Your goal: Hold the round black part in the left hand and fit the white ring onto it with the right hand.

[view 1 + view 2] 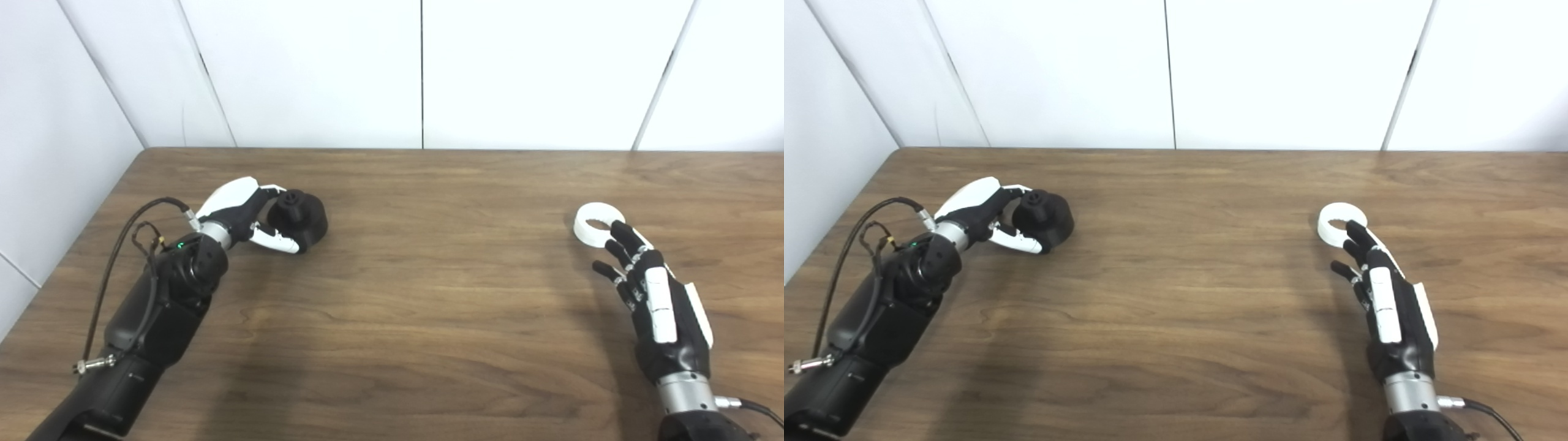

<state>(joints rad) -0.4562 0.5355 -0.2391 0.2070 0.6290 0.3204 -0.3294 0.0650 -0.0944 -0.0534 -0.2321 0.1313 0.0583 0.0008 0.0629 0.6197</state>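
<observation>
White wall panels behind; wood desk (429,294) fills the view, back-left corner visible.

Left hand (245,214) sits near the desk's left edge, toward the back. Its fingers (278,242) are curled around the black part (300,220), thumb on top, the rest wrapping its near side: clamped on it. Part looks to be resting on the desk, knob end tilted toward the hand; can't tell if it's lifted at all.

Ring (595,223) lies flat on the desk near the right edge, well apart from the black part. Right hand (658,303) is just on the near side of it, thumb side up, fingers (625,239) spread and extended toward it. Topmost fingertip overlaps the ring's near rim; can't tell whether it's touching or hovering. Nothing gripped on that side.

Cable loops off the left forearm (153,306).
</observation>
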